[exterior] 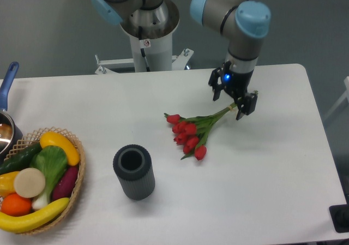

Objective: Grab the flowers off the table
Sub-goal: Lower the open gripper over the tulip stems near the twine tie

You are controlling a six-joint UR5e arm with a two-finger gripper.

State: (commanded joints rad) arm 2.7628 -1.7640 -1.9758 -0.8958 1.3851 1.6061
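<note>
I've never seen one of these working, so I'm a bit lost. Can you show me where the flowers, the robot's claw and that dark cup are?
flowers [187, 132]: fixed camera, on the red blooms.
gripper [229, 104]: fixed camera, midway between its fingertips.
dark cup [134, 178]: fixed camera, on its ribbed side.

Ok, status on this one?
Gripper open, straddling the stems. Flowers flat on the table, not gripped. Nothing in the way.
</note>
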